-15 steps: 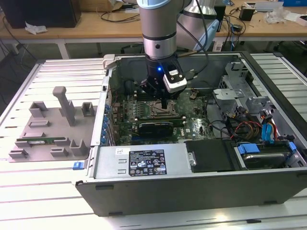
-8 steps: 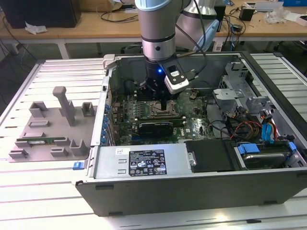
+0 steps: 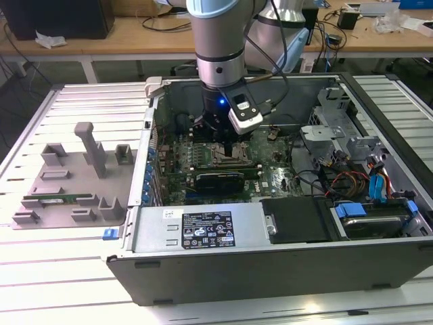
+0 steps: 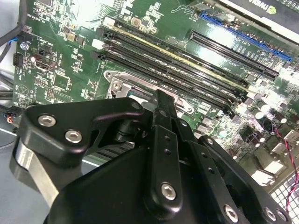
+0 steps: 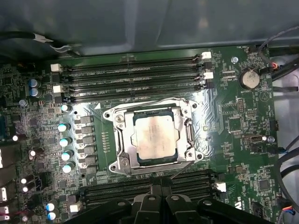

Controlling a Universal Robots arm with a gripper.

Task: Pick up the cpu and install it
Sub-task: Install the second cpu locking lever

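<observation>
- Presently, the black two-fingered gripper hangs inside the open grey computer case, low over the green motherboard; this reads as a post directly above the socket.
- The small flat square cpu with a shiny silver top lies seated in the square metal-framed socket, flat and square with the frame, just ahead of the gripper's linkage in the first wrist view. It looks placed, judging from its level fit.
- In the second wrist view the black fingers meet at a single tip with nothing between them: jaws closed, empty.
- The socket's frame is folded over the chip's edges, but the top stays exposed.
- The long black memory slots run beyond the socket from the gripper and again just beneath it.
- The grey moulded parts tray sits outside the case, well apart from the gripper, with a thin green memory stick resting in it.
</observation>
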